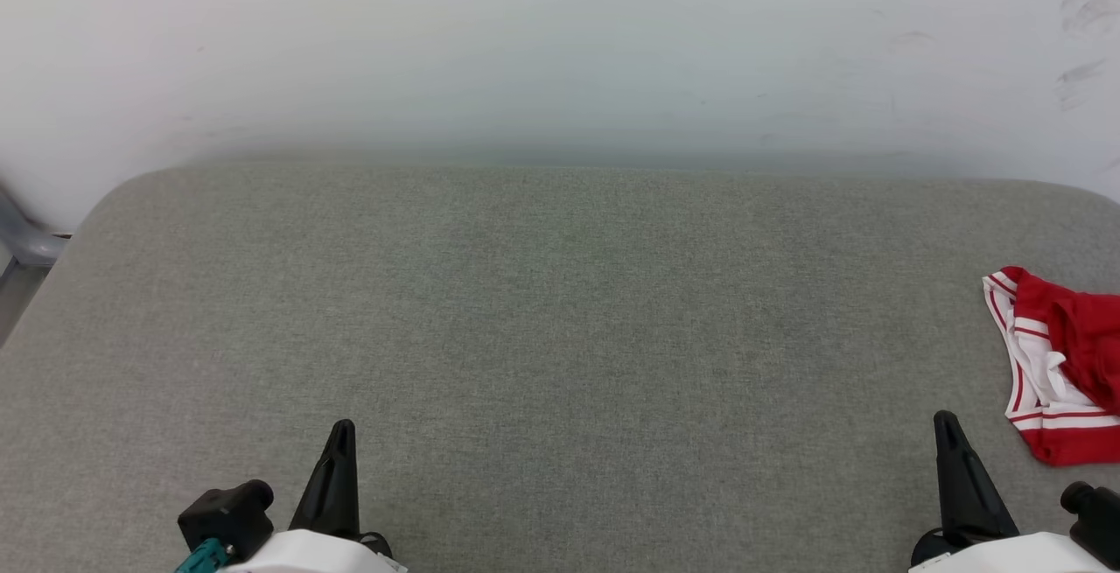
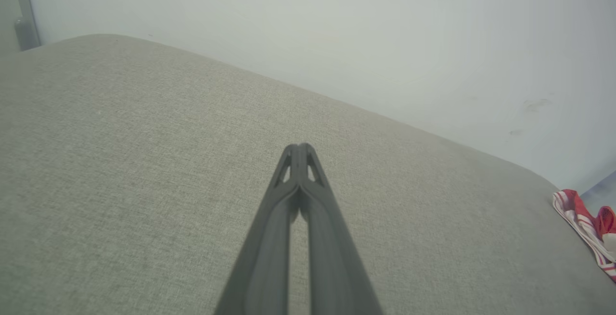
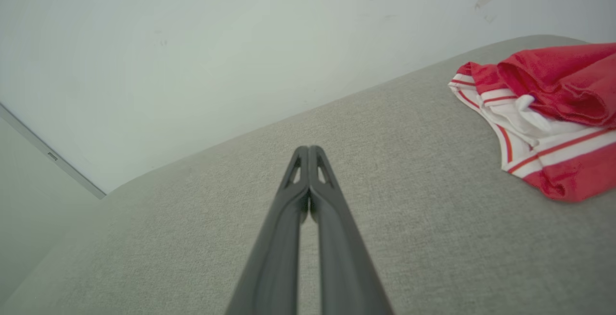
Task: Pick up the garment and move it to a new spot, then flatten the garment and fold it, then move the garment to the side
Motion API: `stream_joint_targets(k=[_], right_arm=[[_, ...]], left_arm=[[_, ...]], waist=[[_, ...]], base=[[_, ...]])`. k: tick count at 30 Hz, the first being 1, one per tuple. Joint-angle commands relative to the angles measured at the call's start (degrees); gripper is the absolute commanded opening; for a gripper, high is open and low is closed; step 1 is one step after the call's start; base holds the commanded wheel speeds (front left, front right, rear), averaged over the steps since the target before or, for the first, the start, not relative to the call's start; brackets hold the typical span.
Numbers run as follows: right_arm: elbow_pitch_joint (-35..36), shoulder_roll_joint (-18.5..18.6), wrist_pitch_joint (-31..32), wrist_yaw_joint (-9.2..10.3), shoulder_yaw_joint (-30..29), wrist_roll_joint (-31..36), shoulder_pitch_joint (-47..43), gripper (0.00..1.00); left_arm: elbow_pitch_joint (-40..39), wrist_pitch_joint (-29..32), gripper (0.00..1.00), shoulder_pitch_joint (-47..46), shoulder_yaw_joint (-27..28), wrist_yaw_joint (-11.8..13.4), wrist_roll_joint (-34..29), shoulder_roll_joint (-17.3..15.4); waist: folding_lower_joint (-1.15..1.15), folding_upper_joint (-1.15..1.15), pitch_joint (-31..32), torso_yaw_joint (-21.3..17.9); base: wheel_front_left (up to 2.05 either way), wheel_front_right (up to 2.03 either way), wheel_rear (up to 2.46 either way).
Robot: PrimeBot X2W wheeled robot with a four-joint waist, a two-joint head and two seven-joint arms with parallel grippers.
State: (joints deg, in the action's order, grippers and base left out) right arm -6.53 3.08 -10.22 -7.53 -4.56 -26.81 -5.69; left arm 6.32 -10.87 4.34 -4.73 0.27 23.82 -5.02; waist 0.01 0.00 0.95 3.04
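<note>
The garment [image 1: 1063,363] lies crumpled at the far right edge of the grey cushioned surface [image 1: 560,337], red cloth with white, red-striped trim, partly cut off by the head view's edge. My right gripper [image 1: 947,424] hovers just left of it, shut and empty, apart from the cloth. In the right wrist view the garment [image 3: 544,108] sits to the upper right of the shut right gripper [image 3: 308,149]. My left gripper [image 1: 343,429] is at the lower left, shut with nothing in it. The left wrist view has the left gripper [image 2: 298,146] closed and the garment [image 2: 589,228] far off at the right.
A pale wall [image 1: 560,48] rises directly behind the cushion's rounded back edge. A grey metal post [image 1: 26,236] stands at the far left beside the cushion. Bare grey fabric stretches between the two grippers.
</note>
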Motion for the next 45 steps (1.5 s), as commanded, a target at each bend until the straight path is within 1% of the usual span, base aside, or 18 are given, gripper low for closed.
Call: stream_joint_targets(k=[1, 22, 23, 45], right_arm=[[0.32, 0.11, 0.69, 0.01, -0.14, -3.04, 1.85, 0.00], [-1.86, 0.14, 5.22, 0.03, -0.56, -21.11, 4.88, 0.00], [-1.86, 0.14, 5.22, 0.03, -0.56, -21.11, 4.88, 0.00], [-3.71, 0.10, 9.09, 0.03, -0.98, -36.22, 7.54, 0.00]], left_arm=[[-0.30, 0.55, 0.00, -1.78, 0.64, -0.54, 3.16, -0.26], [1.93, 4.76, 0.00, -4.49, 2.94, -2.69, 22.58, -0.15], [1.93, 4.76, 0.00, -4.49, 2.94, -2.69, 22.58, -0.15], [3.80, 8.58, 0.00, -6.66, 5.17, -4.49, 38.65, 0.20]], waist=[[-0.01, 0.00, -0.02, -0.05], [-0.01, 0.00, -0.24, -0.65], [-0.01, 0.00, -0.24, -0.65], [-0.01, 0.00, -0.47, -1.27]], base=[[0.00, 0.00, 0.00], [0.00, 0.00, 0.00], [0.00, 0.00, 0.00], [0.00, 0.00, 0.00]])
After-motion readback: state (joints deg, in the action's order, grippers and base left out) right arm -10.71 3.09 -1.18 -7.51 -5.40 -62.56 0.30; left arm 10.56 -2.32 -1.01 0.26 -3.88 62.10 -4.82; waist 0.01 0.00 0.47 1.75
